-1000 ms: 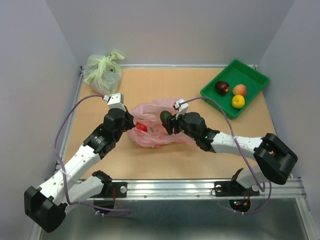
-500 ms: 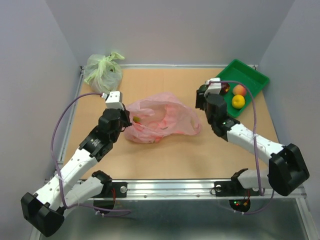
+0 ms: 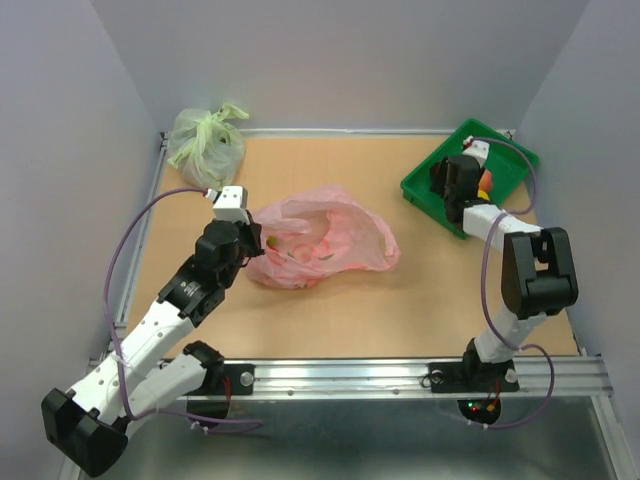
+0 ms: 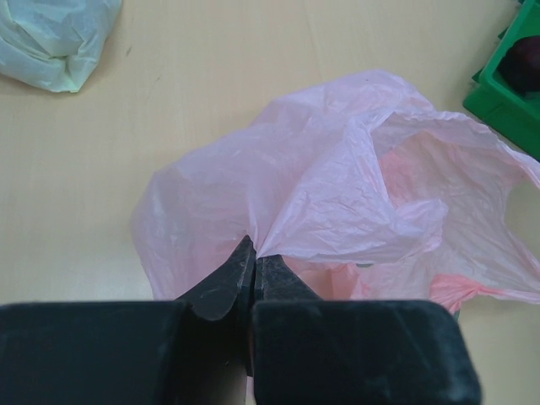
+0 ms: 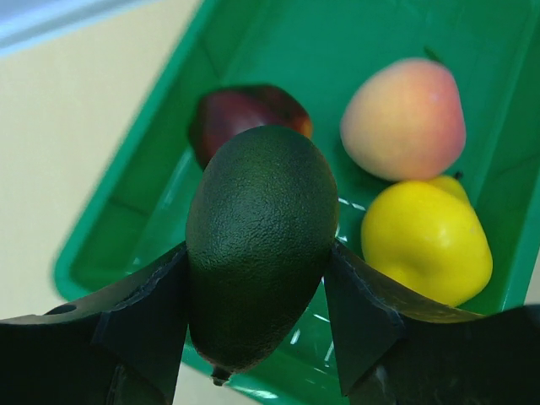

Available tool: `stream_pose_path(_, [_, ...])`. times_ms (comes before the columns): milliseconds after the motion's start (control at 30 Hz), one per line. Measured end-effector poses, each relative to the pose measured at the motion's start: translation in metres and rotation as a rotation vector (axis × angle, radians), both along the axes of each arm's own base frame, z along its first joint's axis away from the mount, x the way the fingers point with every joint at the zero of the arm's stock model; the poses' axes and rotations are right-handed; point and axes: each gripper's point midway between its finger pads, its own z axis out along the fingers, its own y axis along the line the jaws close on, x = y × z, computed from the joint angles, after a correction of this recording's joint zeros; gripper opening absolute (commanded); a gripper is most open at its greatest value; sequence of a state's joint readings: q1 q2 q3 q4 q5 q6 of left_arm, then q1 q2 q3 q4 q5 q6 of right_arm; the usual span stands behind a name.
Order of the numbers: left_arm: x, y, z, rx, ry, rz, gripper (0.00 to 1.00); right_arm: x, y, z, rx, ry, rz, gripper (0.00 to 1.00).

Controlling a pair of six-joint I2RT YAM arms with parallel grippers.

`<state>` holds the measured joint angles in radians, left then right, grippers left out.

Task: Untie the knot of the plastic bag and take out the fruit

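— Tan tabletop (image 3: pixel 420 300), grey walls around it. Where is the pink bag (image 3: pixel 330 240)?
— Crumpled in the middle, mouth gaping. The left hand (image 4: pixel 253 257) is pinched shut on a fold at its left edge.
— And the right hand (image 5: pixel 257 295)?
— Over the green tray (image 5: pixel 278 51) in the far right corner, gripping a dark green fruit (image 5: pixel 261 211). In the tray below lie a peach (image 5: pixel 403 118), a yellow fruit (image 5: pixel 426 236) and a dark red one (image 5: pixel 245 110).
— Anything else?
— A pale green bag (image 3: pixel 205 140), far left corner.
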<state>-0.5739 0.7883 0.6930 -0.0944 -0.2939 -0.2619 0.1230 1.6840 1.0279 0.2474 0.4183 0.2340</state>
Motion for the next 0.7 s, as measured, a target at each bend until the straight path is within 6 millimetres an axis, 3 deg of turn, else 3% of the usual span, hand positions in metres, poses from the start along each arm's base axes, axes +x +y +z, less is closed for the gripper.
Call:
stream_pose_path(33, [0.000, 0.000, 0.000, -0.001, -0.001, -0.001, 0.00, -0.001, -0.005, -0.013, 0.013, 0.031, -0.008, 0.53])
stream_pose_path(67, [0.000, 0.001, 0.001, -0.002, -0.003, 0.001, 0.00, -0.002, -0.008, -0.023, 0.024, 0.056, -0.018, 0.73])
stream_pose_path(133, [0.000, 0.002, 0.002, -0.003, -0.006, 0.004, 0.00, -0.004, -0.014, -0.040, 0.049, 0.095, -0.035, 0.95])
stream_pose_path(167, [0.000, 0.003, 0.003, -0.004, -0.009, 0.005, 0.00, -0.005, -0.014, -0.043, 0.052, 0.104, -0.034, 1.00])
stream_pose_path(467, [0.001, 0.002, 0.000, -0.002, 0.000, 0.005, 0.00, -0.007, -0.009, -0.042, 0.072, 0.122, -0.005, 1.00])
stream_pose_path(567, [0.003, 0.001, -0.007, 0.010, 0.023, 0.005, 0.00, -0.010, 0.001, -0.023, 0.103, 0.094, 0.051, 1.00])
stream_pose_path(700, [0.010, 0.001, -0.002, 0.049, 0.045, 0.017, 0.00, -0.023, 0.034, 0.033, 0.166, -0.022, 0.206, 1.00])
